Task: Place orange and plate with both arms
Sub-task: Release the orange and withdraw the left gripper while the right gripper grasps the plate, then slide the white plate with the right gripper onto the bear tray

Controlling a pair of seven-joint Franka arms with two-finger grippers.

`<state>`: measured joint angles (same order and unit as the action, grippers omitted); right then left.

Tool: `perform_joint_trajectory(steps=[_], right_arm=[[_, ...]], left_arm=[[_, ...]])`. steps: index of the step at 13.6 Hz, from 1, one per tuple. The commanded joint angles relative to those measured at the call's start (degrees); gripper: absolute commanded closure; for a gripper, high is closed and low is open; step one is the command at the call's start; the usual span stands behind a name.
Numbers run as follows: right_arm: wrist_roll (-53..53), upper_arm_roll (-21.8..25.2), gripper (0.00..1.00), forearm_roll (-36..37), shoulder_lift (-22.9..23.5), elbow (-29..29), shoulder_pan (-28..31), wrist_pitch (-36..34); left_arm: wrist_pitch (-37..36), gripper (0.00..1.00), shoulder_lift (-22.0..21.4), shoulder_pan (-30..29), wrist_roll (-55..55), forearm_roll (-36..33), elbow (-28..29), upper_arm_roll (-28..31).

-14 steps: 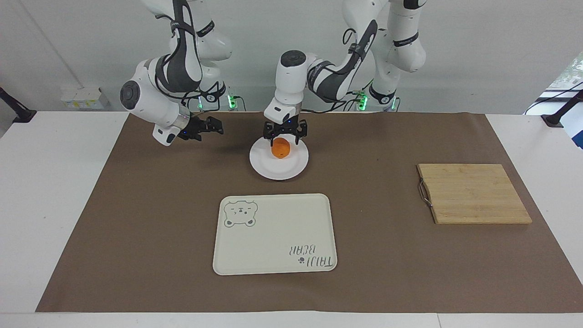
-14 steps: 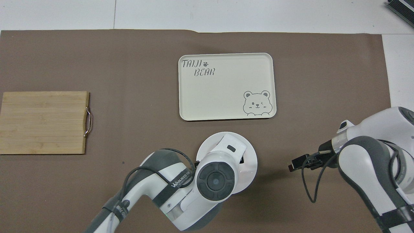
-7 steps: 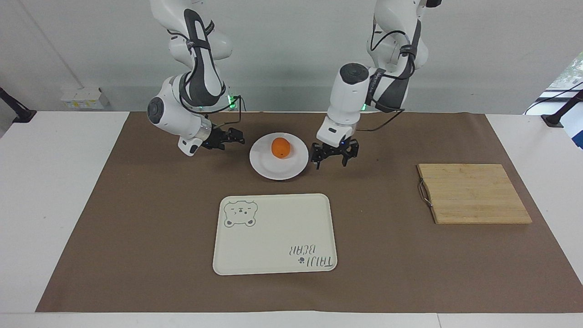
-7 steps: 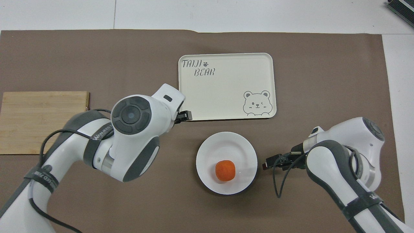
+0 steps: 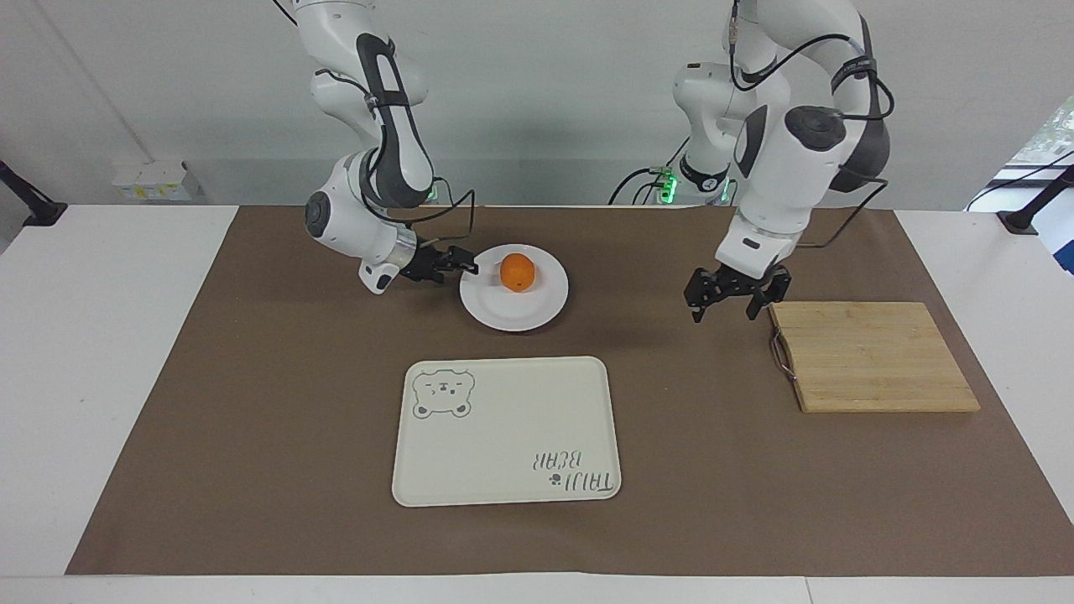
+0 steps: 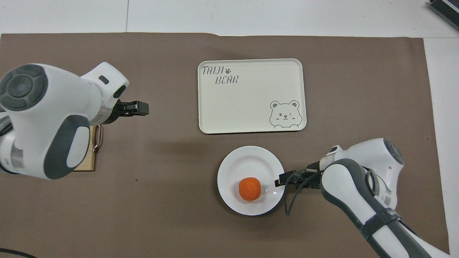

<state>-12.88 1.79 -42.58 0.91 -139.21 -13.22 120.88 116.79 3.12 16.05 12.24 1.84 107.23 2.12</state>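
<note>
The orange (image 5: 518,273) (image 6: 250,189) lies on the white plate (image 5: 512,312) (image 6: 251,161), on the brown mat near the robots. My right gripper (image 5: 466,267) (image 6: 280,180) is low at the plate's rim, on the side toward the right arm's end, with its tips at or just over the edge. It is open and does not grip the rim. My left gripper (image 5: 728,307) (image 6: 138,107) is open and empty, up in the air over the mat beside the cutting board's handle.
A cream tray with a bear drawing (image 5: 506,432) (image 6: 251,96) lies farther from the robots than the plate. A wooden cutting board (image 5: 873,356) (image 6: 84,163) with a metal handle lies toward the left arm's end, mostly hidden by the left arm in the overhead view.
The left gripper swung away from the orange on the plate to beside the cutting board. The right gripper moved in to the plate's rim.
</note>
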Motion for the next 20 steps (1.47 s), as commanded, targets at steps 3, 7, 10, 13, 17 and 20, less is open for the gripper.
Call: perform_joint_trajectory(steps=[3,7,10,13,17,20], right_arm=[[-5.05,-0.03,0.00,-6.28,1.29,-0.63,-0.49,1.55],[-7.32,-0.03,0.00,-9.62,2.08,-0.63,-1.46,3.31],[-9.44,-0.03,0.00,-11.74,2.35,-0.63,-1.72,3.48],[-9.45,0.06,0.73,-11.83,2.26,-0.98,-2.25,4.19],[-8.04,0.06,1.00,-11.83,2.35,-0.89,-2.16,3.49],[-8.65,0.15,1.00,-11.74,3.48,1.73,-1.46,0.25]], left_arm=[[-12.96,0.00,-1.53,-9.88,-17.74,1.50,-6.31,-0.37],[-17.38,0.00,-2.76,-12.88,-20.77,1.07,-9.40,-0.54],[-24.38,0.00,-2.77,-12.97,-20.25,0.80,-14.91,-0.45],[-30.80,0.00,-2.68,-13.67,-19.89,0.62,-18.80,-0.37],[-34.18,0.00,-3.99,-14.99,-19.37,0.62,-20.93,-0.72],[-33.03,0.00,-5.23,-15.00,-19.36,0.62,-18.81,-0.72]])
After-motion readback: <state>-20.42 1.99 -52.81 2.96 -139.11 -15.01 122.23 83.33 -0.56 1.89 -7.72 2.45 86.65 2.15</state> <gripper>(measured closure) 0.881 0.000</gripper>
